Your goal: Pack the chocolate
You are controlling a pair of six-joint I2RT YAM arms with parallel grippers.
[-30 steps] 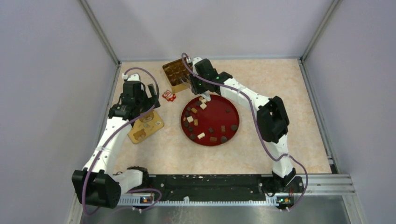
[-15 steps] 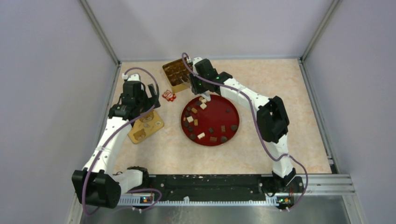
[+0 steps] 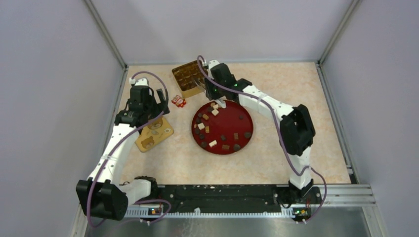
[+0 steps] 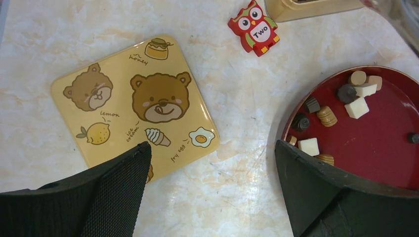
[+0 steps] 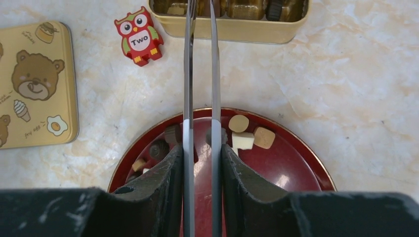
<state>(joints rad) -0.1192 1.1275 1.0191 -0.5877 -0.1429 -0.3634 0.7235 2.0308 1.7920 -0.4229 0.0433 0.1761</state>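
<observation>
The chocolate is several dark brown, tan and white pieces (image 3: pixel 213 143) scattered on a round red plate (image 3: pixel 247 118); some show in the right wrist view (image 5: pixel 242 139) and the left wrist view (image 4: pixel 356 106). A gold box (image 3: pixel 187 79) with compartments stands behind the plate, and a few pieces sit in it (image 5: pixel 247 9). My right gripper (image 5: pixel 201 153) is shut on metal tweezers (image 5: pixel 188 74), above the plate's far rim. The tweezers' tips reach the box's near wall and stand slightly apart; whether they hold anything is hidden. My left gripper (image 4: pixel 212 148) is open and empty above bare table between lid and plate.
A tan bear-printed lid (image 3: pixel 154 133) lies flat left of the plate, under my left gripper (image 3: pixel 148 111). A small red-and-white owl item marked "Two" (image 3: pixel 179 101) lies between the lid and the box. Grey walls close in the table on three sides.
My right arm has shifted a little back and to the right, the tweezers' tips staying at the gold box. The left arm has not moved.
</observation>
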